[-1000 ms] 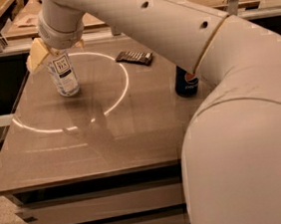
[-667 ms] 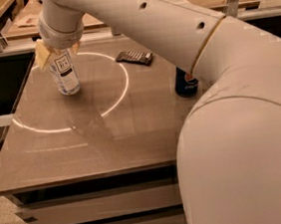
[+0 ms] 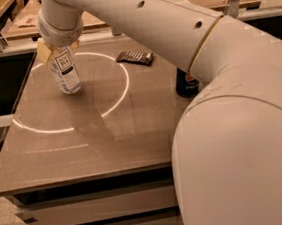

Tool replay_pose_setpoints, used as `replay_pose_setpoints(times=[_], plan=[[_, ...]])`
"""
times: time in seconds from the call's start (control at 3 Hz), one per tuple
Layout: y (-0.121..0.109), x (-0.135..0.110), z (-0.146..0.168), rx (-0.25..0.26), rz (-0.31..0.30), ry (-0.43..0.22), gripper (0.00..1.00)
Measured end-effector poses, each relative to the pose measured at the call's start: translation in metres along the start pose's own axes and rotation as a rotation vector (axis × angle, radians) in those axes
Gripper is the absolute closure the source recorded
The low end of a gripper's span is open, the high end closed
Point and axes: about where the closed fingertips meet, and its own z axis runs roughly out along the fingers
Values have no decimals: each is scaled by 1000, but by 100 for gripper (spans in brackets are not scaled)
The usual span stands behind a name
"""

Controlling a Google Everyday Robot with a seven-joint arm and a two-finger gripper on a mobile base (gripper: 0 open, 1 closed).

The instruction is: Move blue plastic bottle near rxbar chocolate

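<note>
A large white robot arm point(image 3: 172, 25) reaches from the right foreground across to the far left corner of a brown surface point(image 3: 109, 143). At its end, the gripper point(image 3: 58, 51) hangs over the top of the blue plastic bottle point(image 3: 67, 73). Its yellowish jaws are clamped on the bottle's upper part, one on each side, hiding the cap. The bottle is clear with a white label bearing dark lettering. It leans slightly, and its base is at the surface on the left side, near the middle of a thin bright ring of light point(image 3: 127, 81) that curves across the tabletop. I cannot tell whether the base touches the surface.

The rxbar chocolate point(image 3: 135, 58), a flat dark bar, lies farther back and to the right of the bottle, well apart from it, at the far right edge of the ring. A dark blue can point(image 3: 185, 83) stands upright near the right edge of the surface, partly hidden behind the arm.
</note>
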Motion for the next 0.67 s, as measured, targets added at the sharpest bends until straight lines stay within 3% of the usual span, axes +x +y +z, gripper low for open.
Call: replay_pose_setpoints(times=[0.33,0.67], plan=[[-19,-4,-6,23,18,-4,100],[-48,-12,-19,66,19,-18,100]])
